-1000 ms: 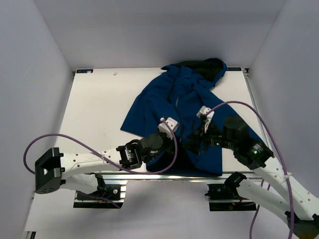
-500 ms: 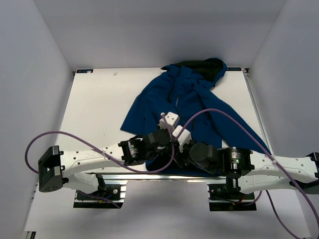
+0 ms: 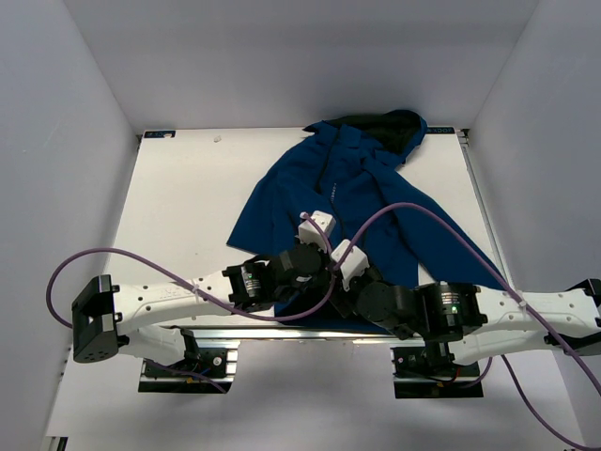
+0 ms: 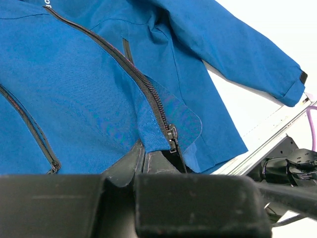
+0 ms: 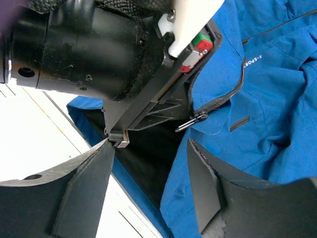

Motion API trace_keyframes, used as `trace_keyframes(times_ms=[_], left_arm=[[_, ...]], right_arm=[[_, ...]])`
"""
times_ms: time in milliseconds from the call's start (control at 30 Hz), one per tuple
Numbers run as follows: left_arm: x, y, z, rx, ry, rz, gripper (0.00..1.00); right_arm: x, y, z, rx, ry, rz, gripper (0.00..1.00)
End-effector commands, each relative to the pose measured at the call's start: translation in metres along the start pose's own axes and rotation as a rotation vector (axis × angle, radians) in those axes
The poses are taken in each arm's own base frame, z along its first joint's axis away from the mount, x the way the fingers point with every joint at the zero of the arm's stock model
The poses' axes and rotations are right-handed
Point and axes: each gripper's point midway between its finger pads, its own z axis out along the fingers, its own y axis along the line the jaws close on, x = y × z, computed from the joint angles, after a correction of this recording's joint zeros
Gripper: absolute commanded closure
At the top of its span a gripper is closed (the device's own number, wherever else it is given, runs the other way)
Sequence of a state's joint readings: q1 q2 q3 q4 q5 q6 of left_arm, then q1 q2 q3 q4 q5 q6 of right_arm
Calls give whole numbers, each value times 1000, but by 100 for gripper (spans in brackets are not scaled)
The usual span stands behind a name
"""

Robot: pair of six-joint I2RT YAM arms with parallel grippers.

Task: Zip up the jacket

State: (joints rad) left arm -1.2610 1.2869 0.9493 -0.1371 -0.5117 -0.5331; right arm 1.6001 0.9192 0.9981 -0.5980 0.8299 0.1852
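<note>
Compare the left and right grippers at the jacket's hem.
The left gripper has its jaws shut, pinching the hem of the jacket just below the zipper pull. The right gripper has its jaws spread wide and holds nothing. The left touches fabric, while the right faces the pull with a gap between. Both sit close together at the jacket's near hem.

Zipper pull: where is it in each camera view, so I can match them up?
Top external: not visible; covered near the jacket hem.
Left wrist: zipper pull low centre.
Right wrist: zipper pull at centre.
Shared landmark: white lettering beside the zipper.
</note>
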Motion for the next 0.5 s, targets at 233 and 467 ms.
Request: trace_keyframes(times_ms=[233, 467], left_arm=[[-13, -16, -8, 58, 3, -33, 100], [-10, -17, -7, 58, 9, -40, 100]], right_arm=[[9, -28, -3, 100, -113, 38, 35], [16, -34, -7, 108, -109, 52, 41]])
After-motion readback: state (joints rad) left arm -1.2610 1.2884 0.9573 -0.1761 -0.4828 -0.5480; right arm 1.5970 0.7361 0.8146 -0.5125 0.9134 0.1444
